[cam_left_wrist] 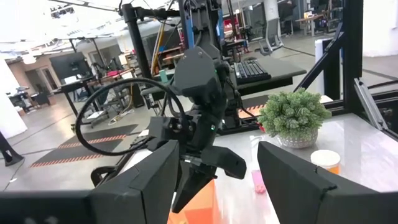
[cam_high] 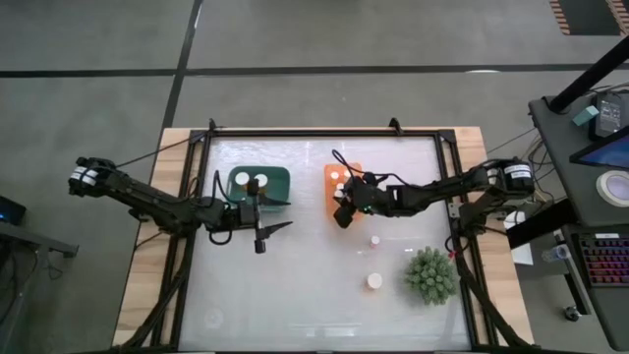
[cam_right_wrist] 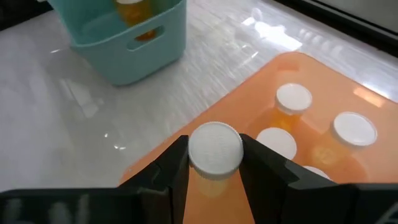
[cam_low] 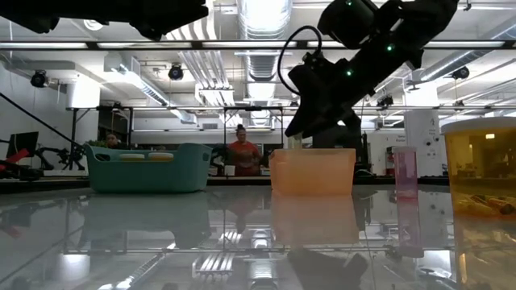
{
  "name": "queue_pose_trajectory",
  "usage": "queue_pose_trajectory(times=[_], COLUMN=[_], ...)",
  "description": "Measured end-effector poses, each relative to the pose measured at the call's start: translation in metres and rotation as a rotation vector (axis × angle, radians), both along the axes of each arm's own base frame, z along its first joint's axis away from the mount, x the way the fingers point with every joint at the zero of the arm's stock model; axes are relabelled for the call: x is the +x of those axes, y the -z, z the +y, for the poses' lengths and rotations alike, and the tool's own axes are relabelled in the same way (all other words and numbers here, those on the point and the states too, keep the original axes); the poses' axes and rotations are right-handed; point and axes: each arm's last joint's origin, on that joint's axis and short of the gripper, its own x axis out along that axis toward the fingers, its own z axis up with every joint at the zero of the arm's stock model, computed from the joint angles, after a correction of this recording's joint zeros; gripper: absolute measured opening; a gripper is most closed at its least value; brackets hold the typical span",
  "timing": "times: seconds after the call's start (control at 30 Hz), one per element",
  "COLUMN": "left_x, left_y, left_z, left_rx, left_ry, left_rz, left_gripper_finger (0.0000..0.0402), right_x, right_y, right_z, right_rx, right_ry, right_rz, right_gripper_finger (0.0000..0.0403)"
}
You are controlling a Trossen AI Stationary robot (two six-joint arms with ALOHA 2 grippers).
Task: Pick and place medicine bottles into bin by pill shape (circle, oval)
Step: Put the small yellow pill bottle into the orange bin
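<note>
One camera is looking straight down over the whole worktop [cam_high: 295,295]. Another is sitting level at its surface, facing the room. One wrist camera is peering closely, the other out across the table and room; all are sharing the orange bin [cam_high: 337,180].

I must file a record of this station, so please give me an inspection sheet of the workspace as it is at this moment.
Surface: glossy white table top in a black frame, wooden edges outside.
Job's things: teal bin with two white-capped bottles; orange bin with several capped bottles; two bottles loose on the table.
Clutter: spiky green plant at the table's right side.
Grippers: right gripper shut on a white-capped bottle over the orange bin's edge; left gripper open, empty, beside the teal bin.
Cables: black cable loop on the right arm's wrist.
Surroundings: desk with keyboard to the right; a person far behind the table.
</note>
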Motion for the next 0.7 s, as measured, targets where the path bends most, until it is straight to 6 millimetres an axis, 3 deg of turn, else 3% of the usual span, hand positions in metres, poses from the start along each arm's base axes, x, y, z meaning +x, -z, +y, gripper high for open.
queue_pose_trajectory(times=[0.4,0.7], left_x=[0.0,0.0], left_y=[0.0,0.0], left_z=[0.0,0.0], left_rx=[0.001,0.001], left_ry=[-0.002,-0.002], left_rz=[0.0,0.0], left_gripper_finger=[0.0205,0.0205], right_x=[0.008,0.01], right_y=[0.024,0.028], right_z=[0.004,0.004], right_rx=[-0.035,-0.034], right_ry=[0.022,0.021], right_rz=[0.074,0.08], right_gripper_finger=[0.0118,0.0133])
